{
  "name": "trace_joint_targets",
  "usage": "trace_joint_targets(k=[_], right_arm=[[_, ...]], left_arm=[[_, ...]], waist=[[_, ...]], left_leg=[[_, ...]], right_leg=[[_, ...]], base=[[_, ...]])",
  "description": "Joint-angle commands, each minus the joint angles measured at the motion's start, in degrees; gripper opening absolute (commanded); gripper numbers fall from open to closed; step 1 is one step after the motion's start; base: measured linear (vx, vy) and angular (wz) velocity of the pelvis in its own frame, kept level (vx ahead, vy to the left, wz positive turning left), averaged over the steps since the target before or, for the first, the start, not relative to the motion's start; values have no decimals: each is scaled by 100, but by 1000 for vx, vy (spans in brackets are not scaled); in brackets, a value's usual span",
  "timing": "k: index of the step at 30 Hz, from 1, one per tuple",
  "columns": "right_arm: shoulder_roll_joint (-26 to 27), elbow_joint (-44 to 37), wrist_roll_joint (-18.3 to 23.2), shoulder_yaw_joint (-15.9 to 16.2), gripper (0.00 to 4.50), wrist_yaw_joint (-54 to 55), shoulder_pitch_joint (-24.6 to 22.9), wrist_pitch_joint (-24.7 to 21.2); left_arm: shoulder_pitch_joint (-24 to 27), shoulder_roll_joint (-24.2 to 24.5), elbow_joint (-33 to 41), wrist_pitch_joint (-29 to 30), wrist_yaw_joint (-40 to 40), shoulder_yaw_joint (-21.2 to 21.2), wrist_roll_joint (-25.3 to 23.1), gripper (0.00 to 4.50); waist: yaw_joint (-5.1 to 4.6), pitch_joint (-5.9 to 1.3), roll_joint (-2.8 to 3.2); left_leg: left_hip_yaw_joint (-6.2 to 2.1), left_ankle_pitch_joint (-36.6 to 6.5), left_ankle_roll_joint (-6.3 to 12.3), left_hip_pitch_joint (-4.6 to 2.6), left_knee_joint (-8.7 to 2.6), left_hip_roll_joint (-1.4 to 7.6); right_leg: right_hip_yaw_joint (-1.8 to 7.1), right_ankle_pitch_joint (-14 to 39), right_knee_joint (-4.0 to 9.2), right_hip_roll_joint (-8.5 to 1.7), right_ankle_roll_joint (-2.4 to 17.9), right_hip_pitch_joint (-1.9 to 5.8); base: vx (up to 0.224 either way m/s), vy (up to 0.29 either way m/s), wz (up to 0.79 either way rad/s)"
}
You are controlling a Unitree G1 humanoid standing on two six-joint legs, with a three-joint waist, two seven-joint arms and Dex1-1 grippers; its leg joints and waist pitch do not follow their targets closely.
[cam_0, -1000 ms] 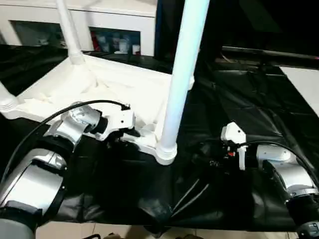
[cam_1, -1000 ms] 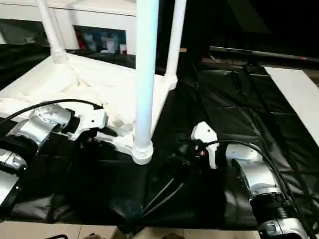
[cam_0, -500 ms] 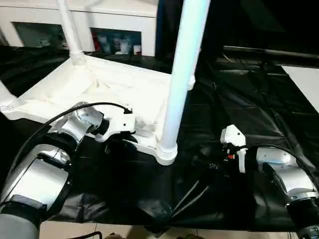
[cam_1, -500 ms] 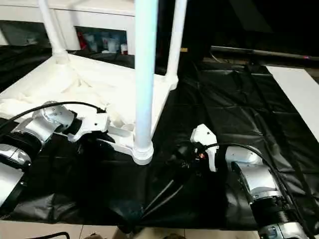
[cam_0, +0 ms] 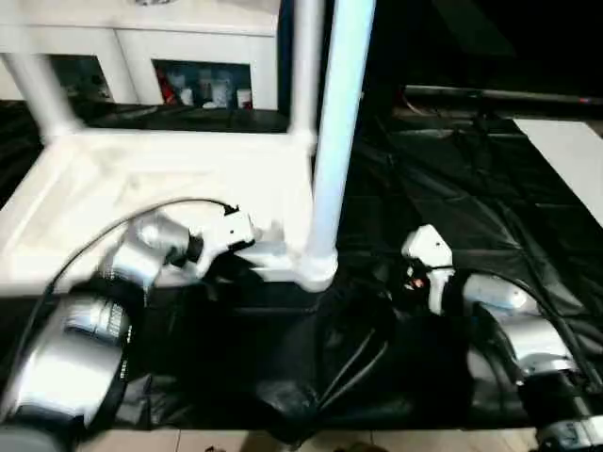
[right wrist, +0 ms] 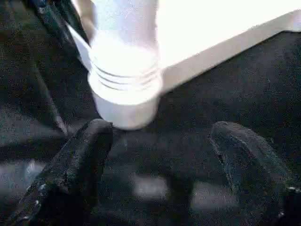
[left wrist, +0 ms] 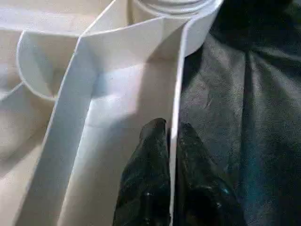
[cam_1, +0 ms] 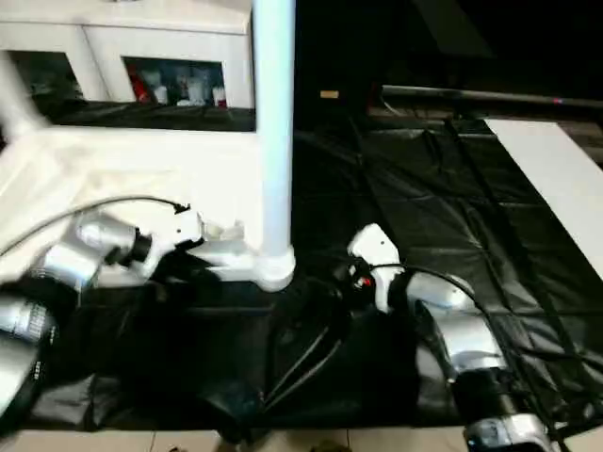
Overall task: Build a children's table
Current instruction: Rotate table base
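In the head view, we see the upturned white plastic tabletop (cam_0: 141,179) at ten o'clock, its white tube leg (cam_0: 334,141) upright. At the left wrist, our left gripper (left wrist: 170,136) pinches its thin rim wall: stiff, light, slippery. At the right wrist, our right gripper (right wrist: 160,141) spreads wide beside the corner socket (right wrist: 124,101).

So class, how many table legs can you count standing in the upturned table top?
3 in the left eye view: near leg at the near-right corner socket, a second leg just behind it at the far-right corner, a third leg at the far-left corner. A fourth may lie out of frame.
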State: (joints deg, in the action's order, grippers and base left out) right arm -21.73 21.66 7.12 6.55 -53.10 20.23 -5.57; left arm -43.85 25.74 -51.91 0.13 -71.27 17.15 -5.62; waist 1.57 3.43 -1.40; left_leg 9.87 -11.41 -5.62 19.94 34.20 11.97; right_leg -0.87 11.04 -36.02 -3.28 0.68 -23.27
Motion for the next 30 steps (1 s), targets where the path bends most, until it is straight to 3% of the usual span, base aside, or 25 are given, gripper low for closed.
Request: trace_joint_targets(k=[1, 3, 4, 6, 7, 13, 21, 22, 30], right_arm=[[10, 4, 57, -45, 376, -17, 52, 71], [142, 18, 179, -65, 393, -14, 95, 20], [155, 20, 189, -66, 404, -12, 101, 18], [322, 18, 317, -54, 414, -13, 182, 15], [345, 14, 322, -52, 429, -8, 192, 24], [440, 80, 84, 122, 446, 63, 272, 311], [503, 435, -250, 423, 446, 118, 409, 539], [566, 559, -272, 442, 446, 161, 481, 579], [833, 896, -173, 333, 446, 333, 693, 729]], left_arm=[[539, -88, 243, 142, 195, -106, 299, 1], [856, -98, 685, -92, 124, -92, 324, 0], [884, -102, 720, -107, 121, -91, 326, 0], [1207, -169, 1131, -10, 166, -43, 308, 0], [1278, -159, 1264, 53, 190, -17, 279, 0], [1522, -47, 1745, 143, 296, 203, 7, 0], [1601, -72, 2124, 243, 279, 216, -30, 0], [1592, -80, 2150, 270, 262, 229, -34, 0], [1564, -98, 2176, 332, 231, 250, -16, 0]], waist=[[36, -352, -78], [35, -353, -116], [46, -360, -91], [29, -353, -114], [31, -347, -86], [22, -358, -104], [10, -392, -120], [8, -392, -89], [3, -389, -93]], left_leg=[[22, -999, 278, 42, -367, 63], [29, -1020, 296, 36, -373, 64], [21, -1006, 294, 32, -375, 75], [25, -1040, 284, 31, -390, 86], [21, -1066, 276, 25, -398, 88], [29, -1014, 236, 23, -410, 85], [32, -939, 230, 21, -407, 83], [32, -928, 220, 23, -406, 78], [34, -1012, 188, 14, -416, 78]], right_leg=[[162, 1184, 468, -331, 1365, 319], [168, 1418, 497, -333, 1245, 298], [172, 1425, 483, -347, 1229, 300], [170, 1489, 486, -338, 1168, 274], [171, 1556, 494, -338, 1135, 253], [179, 1394, 486, -332, 1058, 239], [177, 1026, 452, -328, 1172, 258], [177, 972, 450, -326, 1198, 258], [181, 1004, 458, -324, 1216, 260]], base=[[0, 0, 0], [0, 0, 0], [0, 0, 0], [0, 0, 0], [0, 0, 0], [0, 0, 0], [0, 0, 0], [0, 0, 0], [0, 0, 0]])
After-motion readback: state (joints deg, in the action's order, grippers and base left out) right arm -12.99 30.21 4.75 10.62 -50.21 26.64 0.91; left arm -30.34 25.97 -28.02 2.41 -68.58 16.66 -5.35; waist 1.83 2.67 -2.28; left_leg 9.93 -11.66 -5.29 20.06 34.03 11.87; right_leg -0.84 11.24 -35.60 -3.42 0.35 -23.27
